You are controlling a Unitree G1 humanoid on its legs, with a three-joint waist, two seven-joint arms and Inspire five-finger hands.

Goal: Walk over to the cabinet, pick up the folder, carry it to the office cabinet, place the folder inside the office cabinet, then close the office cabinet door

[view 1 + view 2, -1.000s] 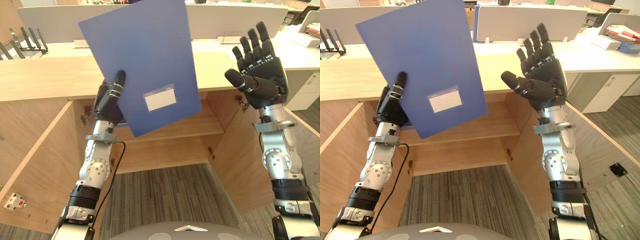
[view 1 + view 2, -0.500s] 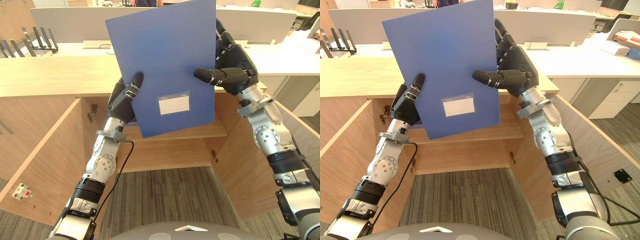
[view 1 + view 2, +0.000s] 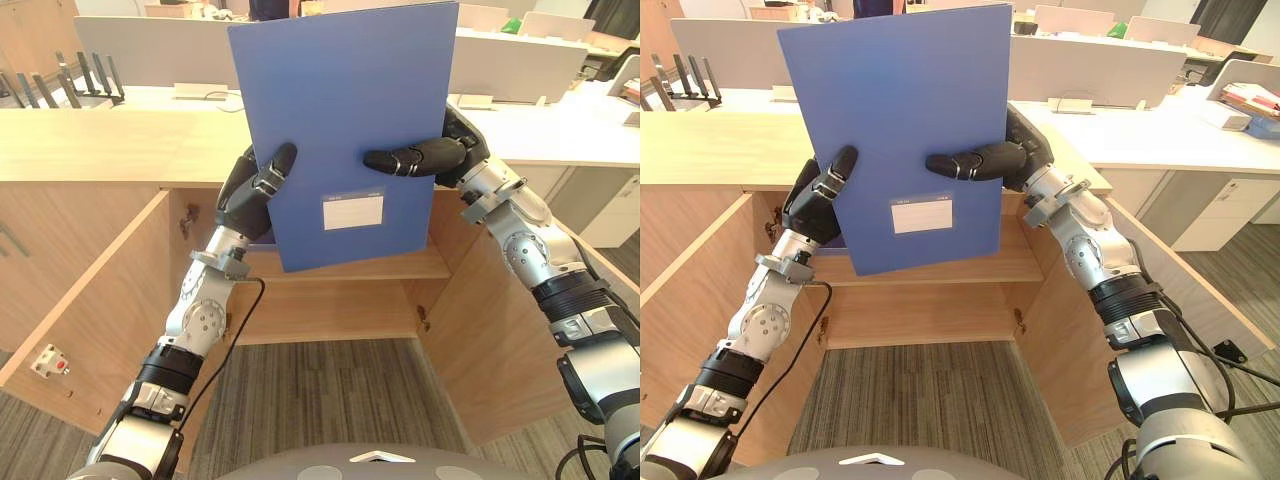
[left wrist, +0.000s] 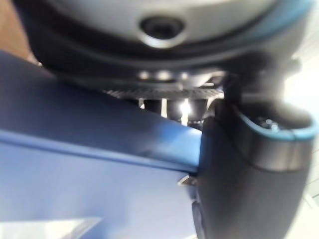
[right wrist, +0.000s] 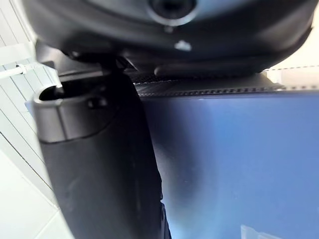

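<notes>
– Left robot hand (image 3: 255, 185) first: what has it got?
– It pinches the blue folder (image 3: 340, 110) near the lower part of one side edge, thumb on the front and fingers behind the cover. The right robot hand (image 3: 425, 157) clamps the opposite edge the same way, with its thumb lying across the front just above the white label (image 3: 352, 210).
– So where is the folder?
– In the air, upright between the two hands, in front of the open cabinet (image 3: 330, 310). The shelf (image 3: 410, 265) lies below both hands. One open door (image 3: 90, 300) hangs below and outside the left robot hand, the other door (image 3: 500, 350) below the right. The worktop (image 3: 100, 140) runs behind them at about hand height.
– How will it handle?
– Light but thick, I'd judge. The cover looks flat, so it is fairly stiff. The face is smooth, though, so it may slide in a thumb pinch, and it may bow if both edges are squeezed inward.
– Where should it be held?
– At the edges, as now. For the shelf I'd lower it edge-on with a firm pinch low on one side. Which edge is the spine I cannot tell
</notes>
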